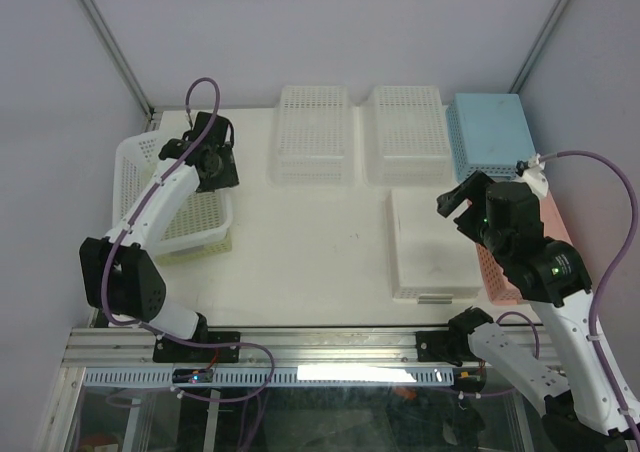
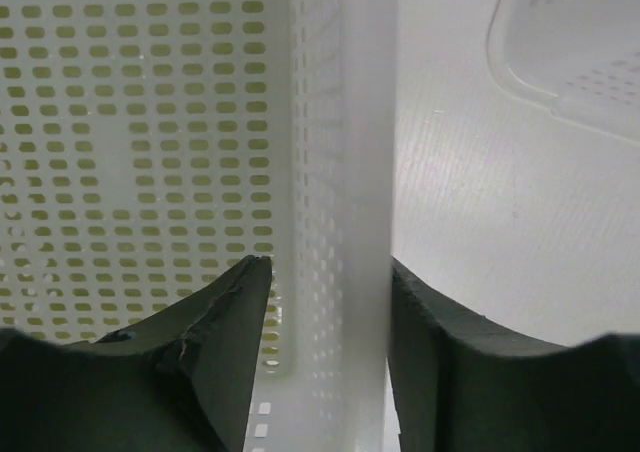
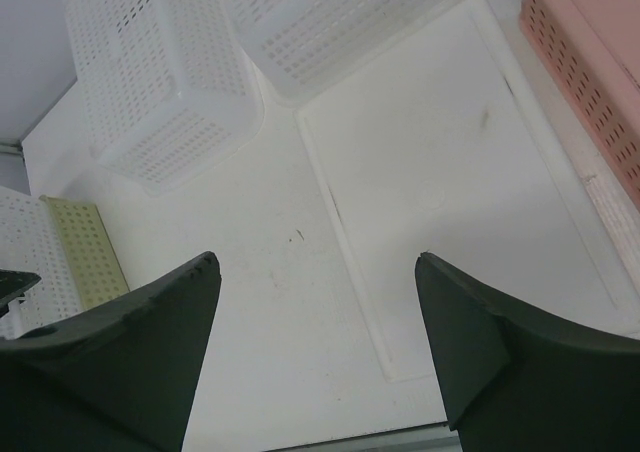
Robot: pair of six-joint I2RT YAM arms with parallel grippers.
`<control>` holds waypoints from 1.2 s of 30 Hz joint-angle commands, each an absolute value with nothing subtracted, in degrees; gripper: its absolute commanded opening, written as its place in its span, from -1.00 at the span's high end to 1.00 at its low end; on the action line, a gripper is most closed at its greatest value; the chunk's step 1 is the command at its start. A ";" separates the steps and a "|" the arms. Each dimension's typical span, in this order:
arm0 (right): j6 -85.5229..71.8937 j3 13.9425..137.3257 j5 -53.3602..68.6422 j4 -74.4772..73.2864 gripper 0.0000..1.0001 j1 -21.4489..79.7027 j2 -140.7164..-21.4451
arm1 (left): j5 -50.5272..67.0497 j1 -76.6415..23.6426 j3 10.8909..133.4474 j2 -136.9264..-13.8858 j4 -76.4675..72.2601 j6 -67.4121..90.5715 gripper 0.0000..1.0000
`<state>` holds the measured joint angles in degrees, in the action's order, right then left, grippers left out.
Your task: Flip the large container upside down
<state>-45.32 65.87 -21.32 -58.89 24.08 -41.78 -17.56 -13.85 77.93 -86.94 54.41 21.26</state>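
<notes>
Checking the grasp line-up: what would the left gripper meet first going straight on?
The large container: the left gripper straddles its side wall, which would likely slide deeper in.

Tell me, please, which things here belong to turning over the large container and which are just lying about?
Job:
large container
left hand, astride its wall

Lying about:
two smaller perforated white baskets
blue basket
pink basket
smooth-based white basket
yellow-green basket beneath the container
right hand, idle
</notes>
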 commanded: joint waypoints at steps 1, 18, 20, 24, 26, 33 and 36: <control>-45.13 65.51 -20.75 -55.52 -0.65 23.73 -41.72 | -16.27 -13.97 79.43 -84.05 50.32 20.40 0.23; -45.24 65.69 -20.40 -54.83 -0.64 23.75 -42.17 | -7.47 -22.91 109.25 -77.40 56.59 20.02 1.00; -45.13 66.52 -21.52 -55.62 -0.64 23.73 -41.91 | -1.57 -24.52 110.70 -76.97 55.31 22.63 1.00; -44.46 68.08 -24.04 -57.02 -0.64 23.79 -40.69 | 9.54 -26.29 104.08 -73.83 47.69 28.47 1.00; -44.13 68.63 -24.95 -57.48 -0.64 23.73 -40.24 | 14.64 -26.50 99.11 -71.42 41.84 32.11 1.00; -44.17 68.54 -25.11 -58.11 -0.64 23.77 -40.06 | 31.25 -27.98 70.88 -63.09 5.61 57.96 1.00; -44.20 68.55 -24.73 -57.92 -0.64 23.75 -40.48 | 33.08 -28.33 60.94 -61.15 -7.23 67.95 1.00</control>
